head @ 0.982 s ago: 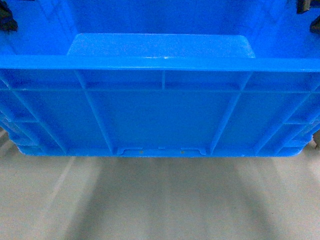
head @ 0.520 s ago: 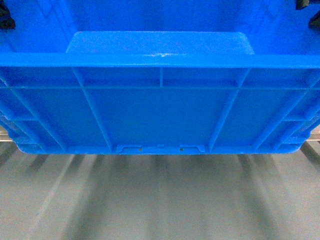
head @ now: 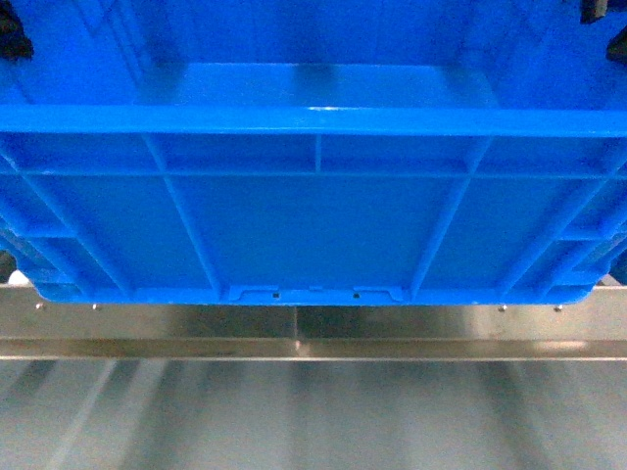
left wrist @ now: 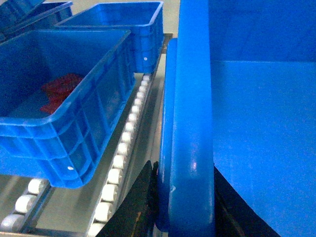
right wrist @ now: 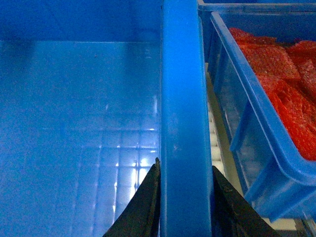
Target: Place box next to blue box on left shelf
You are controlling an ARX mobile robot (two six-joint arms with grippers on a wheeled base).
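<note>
The box (head: 313, 225) hangs between both arms, long axis running left to right, its near base just above the steel front rail (head: 313, 333) of the left shelf (left wrist: 116, 168). It looks empty. The left gripper (left wrist: 185, 207) clamps its left rim, the right gripper (right wrist: 185, 202) its right rim. Left sits a blue box (left wrist: 59, 113) holding red items; right, another crate (right wrist: 261, 113) of red netting.
</note>
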